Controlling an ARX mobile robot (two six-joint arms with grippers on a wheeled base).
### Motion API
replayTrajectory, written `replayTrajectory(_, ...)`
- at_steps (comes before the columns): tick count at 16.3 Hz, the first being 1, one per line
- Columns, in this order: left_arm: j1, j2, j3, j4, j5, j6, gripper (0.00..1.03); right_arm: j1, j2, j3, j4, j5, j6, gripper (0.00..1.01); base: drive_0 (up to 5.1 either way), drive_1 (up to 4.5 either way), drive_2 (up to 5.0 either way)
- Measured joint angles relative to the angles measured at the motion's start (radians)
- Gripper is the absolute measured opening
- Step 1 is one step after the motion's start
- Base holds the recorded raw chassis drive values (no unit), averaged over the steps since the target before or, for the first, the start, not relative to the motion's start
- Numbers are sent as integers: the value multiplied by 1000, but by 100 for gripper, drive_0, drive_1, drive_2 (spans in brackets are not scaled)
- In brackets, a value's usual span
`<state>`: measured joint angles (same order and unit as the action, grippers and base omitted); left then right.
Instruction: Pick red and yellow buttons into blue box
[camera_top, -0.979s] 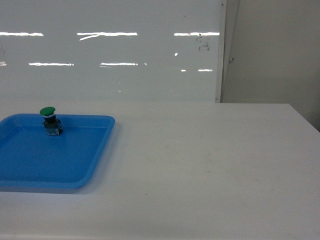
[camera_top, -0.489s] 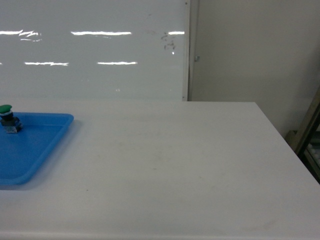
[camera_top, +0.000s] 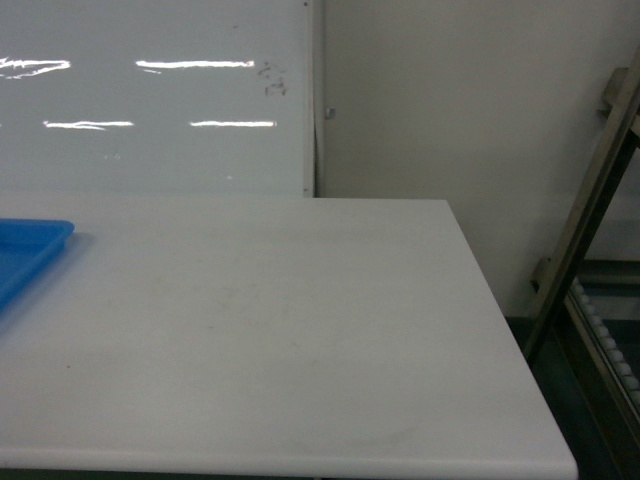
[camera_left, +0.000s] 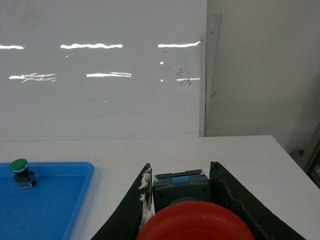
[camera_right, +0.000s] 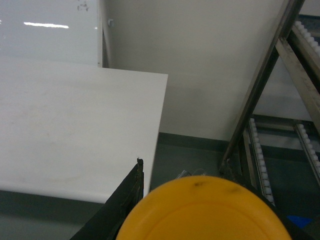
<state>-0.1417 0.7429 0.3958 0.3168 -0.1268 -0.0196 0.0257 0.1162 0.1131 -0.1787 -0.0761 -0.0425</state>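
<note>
In the left wrist view my left gripper (camera_left: 181, 172) is shut on the red button (camera_left: 195, 222). Its grey block body (camera_left: 180, 187) sits clamped between the two black fingers, above the white table. In the right wrist view my right gripper (camera_right: 185, 180) is shut on the yellow button (camera_right: 205, 212). The yellow cap fills the bottom of that view and hides most of the fingers. It hangs past the table's right edge, over the floor. Neither gripper shows in the head view. A bit of the blue box shows low at the right in the right wrist view.
A shallow blue tray (camera_left: 60, 210) on the table's left holds a green-capped button (camera_left: 21, 172); only the tray's corner (camera_top: 25, 245) shows in the head view. A metal roller rack (camera_right: 280, 70) stands right of the table edge (camera_top: 500, 330). A small part of the blue box (camera_right: 299, 220) lies low.
The head view has swung to the right. The blue tray slid almost out at the left, the green button left that view, and the table's right edge and the rack came in.
</note>
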Motion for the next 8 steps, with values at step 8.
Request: replayTrajectory(8, -1, -2, 0, -1, 1, 0, 30, 0, 0, 0, -1, 0, 0, 40, 464, -387, -79)
